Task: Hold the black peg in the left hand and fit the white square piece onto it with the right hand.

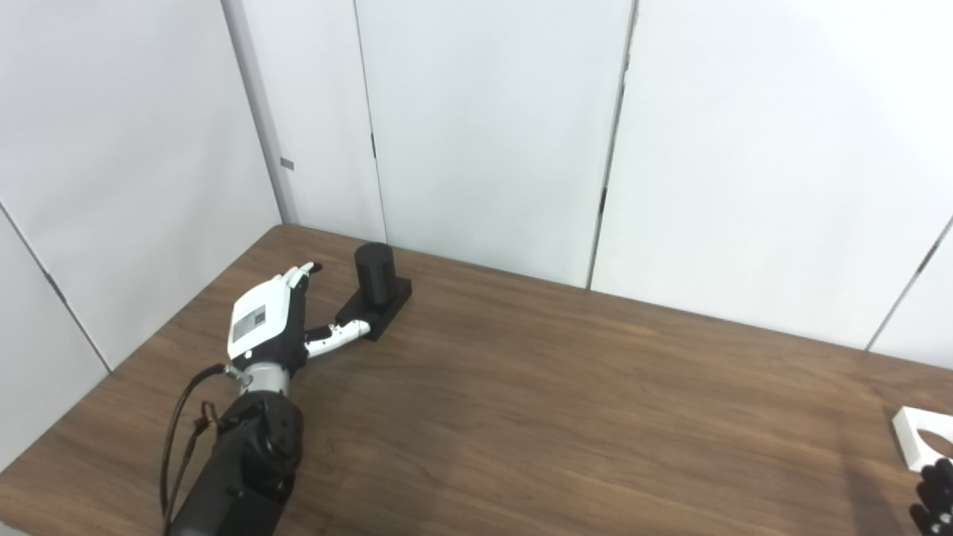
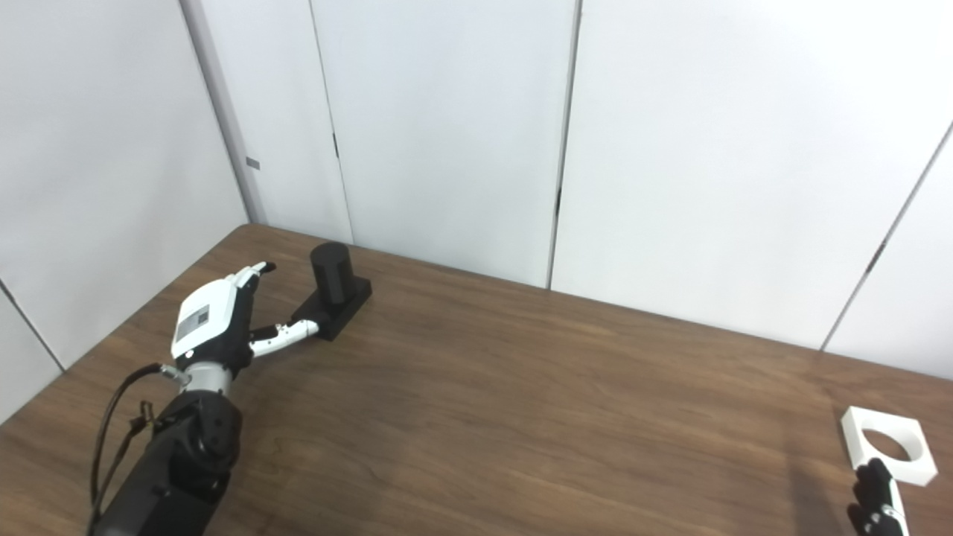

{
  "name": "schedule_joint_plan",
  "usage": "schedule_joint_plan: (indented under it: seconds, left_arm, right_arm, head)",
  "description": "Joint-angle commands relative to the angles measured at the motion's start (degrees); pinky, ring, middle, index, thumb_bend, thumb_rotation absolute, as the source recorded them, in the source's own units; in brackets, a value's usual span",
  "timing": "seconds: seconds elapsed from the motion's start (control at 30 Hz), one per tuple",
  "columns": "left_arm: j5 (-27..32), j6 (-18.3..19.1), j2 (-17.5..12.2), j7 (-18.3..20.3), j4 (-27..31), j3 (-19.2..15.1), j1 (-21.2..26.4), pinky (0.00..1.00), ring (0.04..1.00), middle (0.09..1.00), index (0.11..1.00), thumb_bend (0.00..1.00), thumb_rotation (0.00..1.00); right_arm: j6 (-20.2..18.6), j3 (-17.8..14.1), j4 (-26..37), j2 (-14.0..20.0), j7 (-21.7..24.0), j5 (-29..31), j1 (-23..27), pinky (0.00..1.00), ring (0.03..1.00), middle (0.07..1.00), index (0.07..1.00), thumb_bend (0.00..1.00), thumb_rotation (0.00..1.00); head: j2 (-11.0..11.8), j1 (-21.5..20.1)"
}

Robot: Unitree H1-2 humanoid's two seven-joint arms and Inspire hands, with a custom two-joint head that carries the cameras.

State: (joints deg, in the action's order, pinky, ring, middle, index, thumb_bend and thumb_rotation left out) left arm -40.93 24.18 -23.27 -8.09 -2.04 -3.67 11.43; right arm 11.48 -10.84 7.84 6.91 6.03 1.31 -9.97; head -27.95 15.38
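Your left hand [image 1: 266, 320] is open above the wooden table [image 1: 521, 402], thumb above and short of the base of the upright black peg [image 1: 374, 273] at far left. Your right hand [image 2: 877, 497], barely in view, its state unclear, sits just beside the white square piece [image 2: 889, 445] at far right.
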Motion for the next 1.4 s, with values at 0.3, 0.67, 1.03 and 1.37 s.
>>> schedule_joint_plan:
  seconds: [0.3,0.67,1.03,1.37]
  left_arm:
    - [-5.24,2.73,-1.00,2.77,-3.45,1.67,5.84,0.94,0.956,0.932,0.866,0.93,0.71]
    - [-8.78,2.72,0.10,3.42,-10.73,2.55,9.63,0.95,0.957,0.946,0.839,0.94,0.72]
    - [-9.80,2.73,-0.81,4.22,-14.13,3.19,10.56,0.96,0.966,0.955,0.848,0.96,0.76]
    - [-11.51,2.73,-1.13,2.53,-17.95,3.58,12.03,0.95,0.967,0.959,0.854,0.99,0.80]
  right_arm:
    - [1.08,0.46,-0.44,-0.23,-0.43,1.14,-4.69,1.00,0.993,0.988,1.000,0.70,1.00]
    - [0.97,0.35,-0.15,-0.45,-0.80,0.55,-4.93,1.00,0.987,0.976,1.000,0.71,1.00]
    - [1.10,0.44,0.13,-0.32,-1.07,-0.79,-5.04,1.00,0.987,0.981,1.000,0.71,1.00]
    - [0.50,0.31,0.22,-0.22,-0.81,-0.28,-5.15,1.00,0.978,0.968,0.990,0.72,1.00]
  head:
    - [-0.34,-0.21]
    - [-0.48,-0.36]
    - [-0.48,-0.36]
    - [-0.71,-0.09]
